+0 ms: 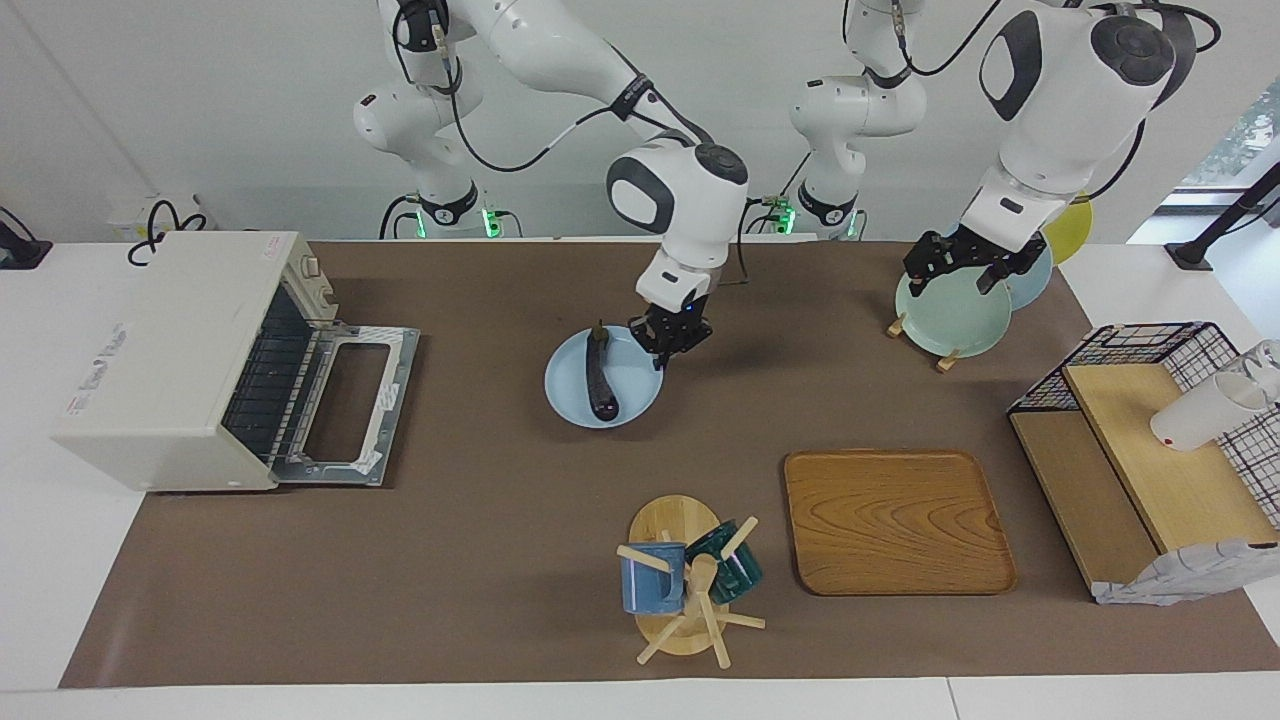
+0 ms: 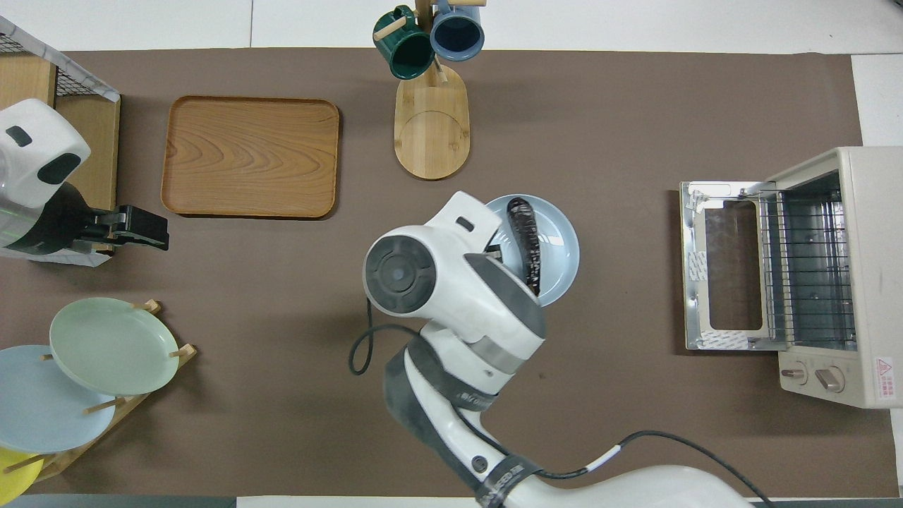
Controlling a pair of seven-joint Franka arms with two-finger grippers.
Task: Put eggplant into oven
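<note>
Standing at the right arm's end of the table [image 1: 480, 560], the oven [image 1: 160, 350] has its glass door [image 1: 345, 405] dropped flat onto the brown mat, and the wire rack inside shows through the opening. Toward the middle of the table a blue plate [image 1: 570, 395] is held up off the mat with the eggplant [image 1: 600, 385] on it, lengthwise, its thin stem end pointing toward the robots; it is well apart from the oven. The right end effector [image 1: 662, 358] is at the plate's rim, on the edge toward the left arm's end, with its fingertips clamped together on that rim and not touching the eggplant. Farther from the robots stands a wooden mug tree [image 1: 685, 580] with a blue and a green mug hung on it, and beside it a wooden tray [image 1: 895, 520]. Nearer to the robots, a green plate [image 1: 950, 320] leans in a small wooden plate stand with other plates next to it. The left end effector [image 1: 962, 268] hangs between that green plate and the wooden tray with its fingers apart, holding nothing. At the left arm's end sits a black wire basket rack [image 1: 1150, 345] with wooden shelves and a white cup [image 1: 1205, 410].
</note>
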